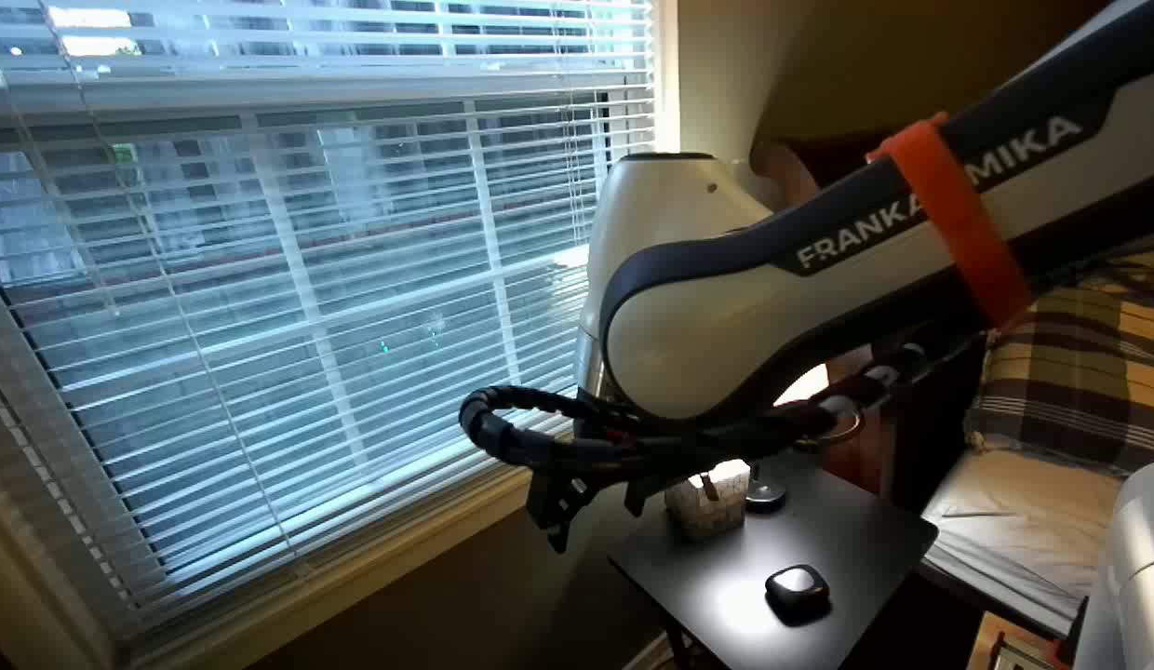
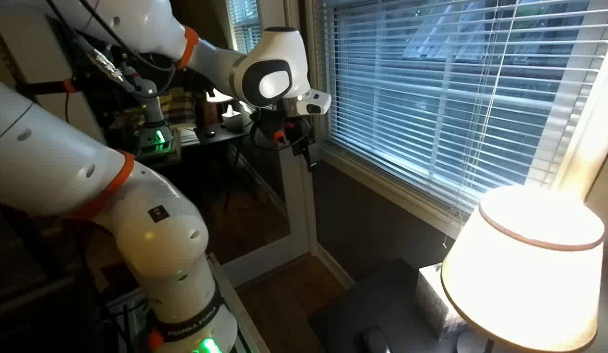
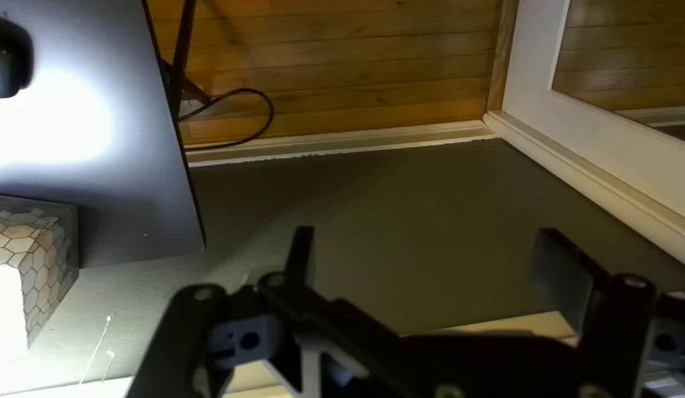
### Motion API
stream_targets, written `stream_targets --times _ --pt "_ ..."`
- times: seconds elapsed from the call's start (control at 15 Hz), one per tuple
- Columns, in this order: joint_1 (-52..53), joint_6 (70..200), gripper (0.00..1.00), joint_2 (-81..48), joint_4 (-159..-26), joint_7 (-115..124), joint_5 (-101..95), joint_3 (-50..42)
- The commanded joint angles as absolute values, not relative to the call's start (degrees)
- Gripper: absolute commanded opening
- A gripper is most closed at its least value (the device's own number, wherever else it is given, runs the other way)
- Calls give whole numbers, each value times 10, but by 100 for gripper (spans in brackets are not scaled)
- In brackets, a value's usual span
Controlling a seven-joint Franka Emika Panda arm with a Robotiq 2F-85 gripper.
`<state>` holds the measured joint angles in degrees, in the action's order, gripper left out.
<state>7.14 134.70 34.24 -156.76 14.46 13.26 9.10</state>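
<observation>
Wrist view: a patterned box (image 3: 44, 265) is seen by the wall-side edge of the bench (image 3: 138, 215); past it, a floor cable (image 3: 272, 112) is shown that is made out in neither exterior view. Further right, the jaws are spread apart, empty: seemingly pre-grasp, with closer positioning called for before any grip.

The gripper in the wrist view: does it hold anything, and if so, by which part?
Nothing is held: the gripper stands open, and the wall shows between its fingers.
</observation>
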Motion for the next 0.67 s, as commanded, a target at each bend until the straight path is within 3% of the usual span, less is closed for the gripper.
stream_targets --times 0.0,0.6 --pt "73 1345 100 343 -1567 146 131 89" --pt "35 1344 100 350 -1577 151 89 86"
